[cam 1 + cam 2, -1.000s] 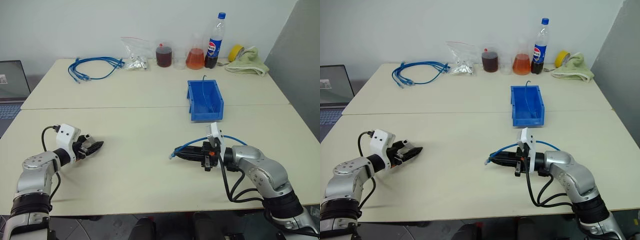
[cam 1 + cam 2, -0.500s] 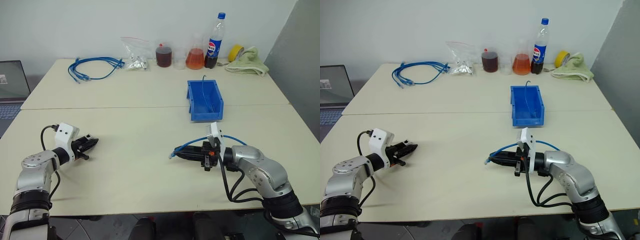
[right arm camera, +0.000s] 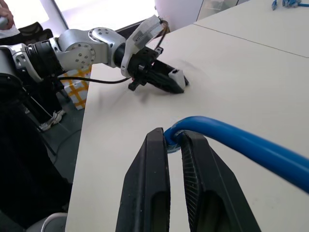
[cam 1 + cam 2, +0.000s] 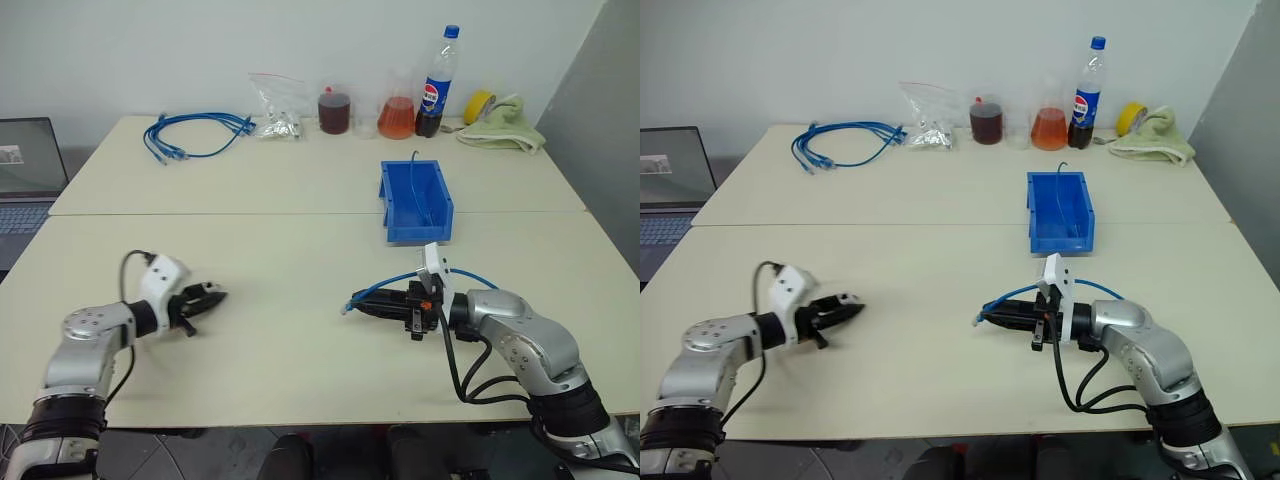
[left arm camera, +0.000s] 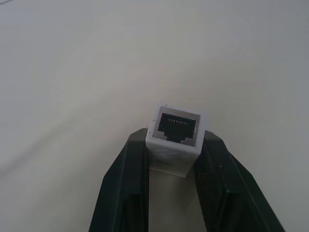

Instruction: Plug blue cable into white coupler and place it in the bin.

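Note:
My left gripper (image 4: 212,296) hovers low over the near left of the table, shut on the white coupler (image 5: 176,126). The coupler's dark socket faces up and back toward the left wrist camera. The right wrist view also shows the coupler (image 3: 177,75) in that gripper, pointing toward the right arm. My right gripper (image 4: 362,304) is near the table's middle front, pointing left, shut on the blue cable (image 4: 388,287) just behind its plug. The cable (image 3: 241,141) arcs back over the wrist. The bin (image 4: 417,236) stands beyond the right gripper with a thin cable inside.
A coiled bundle of blue cables (image 4: 195,135) lies at the back left. A plastic bag (image 4: 275,105), two vessels of liquid, a cola bottle (image 4: 438,70), yellow tape (image 4: 480,103) and a cloth (image 4: 505,125) line the back edge. A laptop (image 4: 25,175) sits off the left side.
My left gripper's fingers have closed, and the hand has swung right toward the right gripper. The right arm has stayed put. The camera view has shifted slightly.

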Available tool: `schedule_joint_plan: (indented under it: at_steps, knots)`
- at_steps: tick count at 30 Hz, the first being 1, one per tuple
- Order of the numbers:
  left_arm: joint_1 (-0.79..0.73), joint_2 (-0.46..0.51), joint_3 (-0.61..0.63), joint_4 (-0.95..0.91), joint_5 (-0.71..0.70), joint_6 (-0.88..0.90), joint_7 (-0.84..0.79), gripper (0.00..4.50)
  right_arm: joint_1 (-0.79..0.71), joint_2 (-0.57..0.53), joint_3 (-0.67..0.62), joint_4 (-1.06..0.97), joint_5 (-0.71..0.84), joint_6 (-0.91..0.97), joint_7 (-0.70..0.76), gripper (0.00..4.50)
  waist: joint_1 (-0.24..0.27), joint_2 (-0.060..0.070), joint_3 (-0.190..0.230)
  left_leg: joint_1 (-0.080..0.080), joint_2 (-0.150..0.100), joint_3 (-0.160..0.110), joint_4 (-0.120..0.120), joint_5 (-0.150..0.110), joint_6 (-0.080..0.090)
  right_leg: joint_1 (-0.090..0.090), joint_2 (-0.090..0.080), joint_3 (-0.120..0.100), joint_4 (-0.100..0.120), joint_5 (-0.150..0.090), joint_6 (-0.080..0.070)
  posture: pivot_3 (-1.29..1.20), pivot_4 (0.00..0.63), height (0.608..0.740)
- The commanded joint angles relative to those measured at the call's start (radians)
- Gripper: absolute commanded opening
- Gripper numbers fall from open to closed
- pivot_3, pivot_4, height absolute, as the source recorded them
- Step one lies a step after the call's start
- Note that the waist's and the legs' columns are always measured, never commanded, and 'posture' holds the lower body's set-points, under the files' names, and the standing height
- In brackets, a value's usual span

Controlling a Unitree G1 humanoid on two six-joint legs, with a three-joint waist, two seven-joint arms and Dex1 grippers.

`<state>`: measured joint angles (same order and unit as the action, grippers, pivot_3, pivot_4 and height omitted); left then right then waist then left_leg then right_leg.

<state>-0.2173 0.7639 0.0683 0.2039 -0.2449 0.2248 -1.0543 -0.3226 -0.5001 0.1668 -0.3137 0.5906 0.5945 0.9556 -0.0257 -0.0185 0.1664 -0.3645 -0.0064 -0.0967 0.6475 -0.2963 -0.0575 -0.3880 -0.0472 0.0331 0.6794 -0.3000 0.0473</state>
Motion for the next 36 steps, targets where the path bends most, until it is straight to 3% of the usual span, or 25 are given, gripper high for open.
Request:
schedule_joint_plan:
  at_steps: [1,7,18,36]
  knots:
    - [-0.020,0.025,-0.073,-0.150,-0.018,0.057,-0.081,0.93,0.022,-0.023,-0.031,-0.064,0.007,-0.023,0.005,0.09,-0.003,0.000,0.000,0.000,0.000,0.000,0.000,0.000,0.000,0.000,0.000,0.000,0.000,0.000,0.000,0.00,0.150,0.740]
    - [-0.040,0.002,-0.161,-0.252,-0.036,0.119,-0.141,0.93,0.050,-0.041,-0.028,-0.107,-0.005,-0.026,-0.008,0.09,-0.013,0.000,0.000,0.000,0.001,0.001,-0.001,0.000,0.000,0.000,0.005,0.001,0.000,0.000,0.000,0.00,0.150,0.740]
    - [-0.088,-0.020,-0.302,-0.261,0.052,0.145,-0.128,0.93,0.037,-0.041,0.011,-0.118,-0.058,-0.060,-0.006,0.09,-0.007,0.000,0.000,0.001,0.001,0.001,0.000,0.000,0.000,0.000,0.006,0.001,0.000,0.000,0.000,0.00,0.150,0.740]
    - [-0.118,-0.005,-0.368,-0.328,0.085,0.246,-0.132,0.93,-0.217,0.118,0.258,0.152,-0.279,-0.154,0.027,0.09,-0.007,0.000,0.000,0.001,0.001,0.000,0.001,0.000,0.000,0.000,0.006,0.001,0.001,0.000,0.000,0.00,0.150,0.740]
